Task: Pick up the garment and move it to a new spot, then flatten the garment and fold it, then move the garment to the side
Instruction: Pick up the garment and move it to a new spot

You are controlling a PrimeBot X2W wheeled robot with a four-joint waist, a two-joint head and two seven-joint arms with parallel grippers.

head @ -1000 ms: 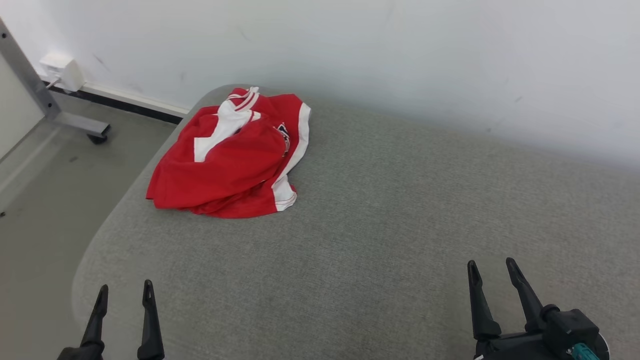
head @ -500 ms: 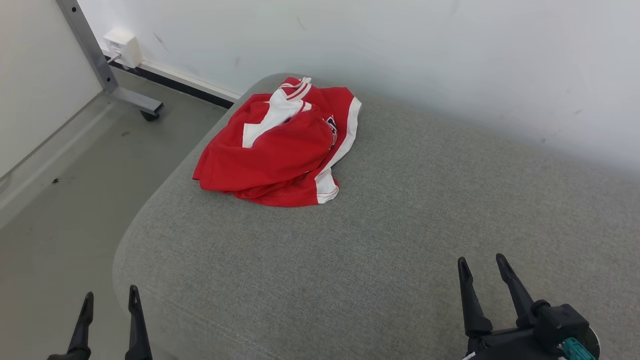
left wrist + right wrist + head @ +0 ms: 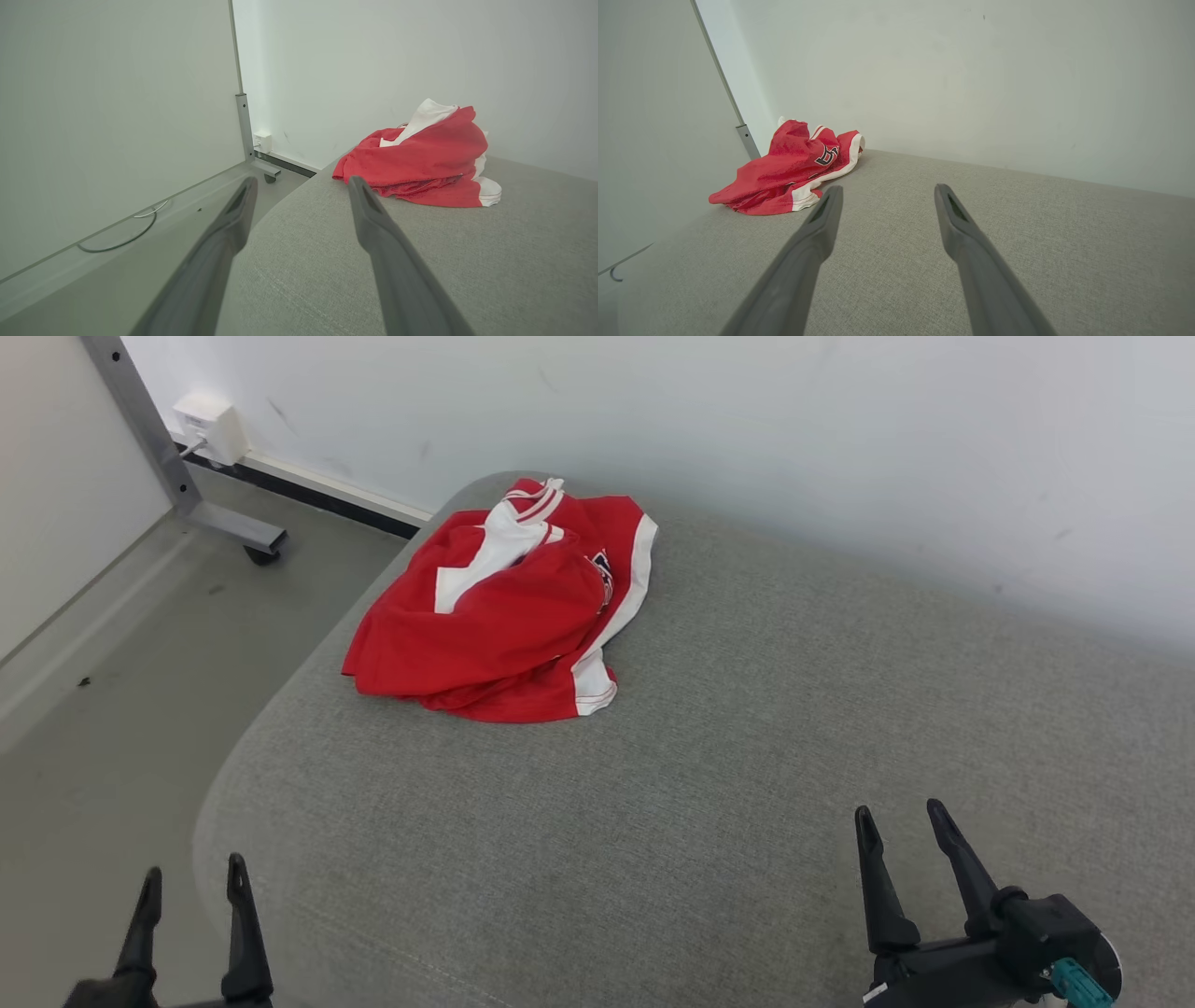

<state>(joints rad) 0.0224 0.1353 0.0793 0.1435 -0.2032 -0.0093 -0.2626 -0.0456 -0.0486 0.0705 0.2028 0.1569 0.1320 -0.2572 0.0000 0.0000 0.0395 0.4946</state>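
A crumpled red and white garment [image 3: 504, 616] lies at the 11 o'clock corner of a grey cushion [image 3: 728, 775]. The left gripper [image 3: 192, 866] at 7 o'clock and the right gripper [image 3: 897, 807] at 5 o'clock point toward 12, fingers spread and empty, well apart from it.

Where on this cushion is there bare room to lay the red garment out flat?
Bare cushion runs from the garment rightwards along the wall and forward to the right gripper; the middle is the widest patch. Only the far left corner is taken, where the garment lies bunched.
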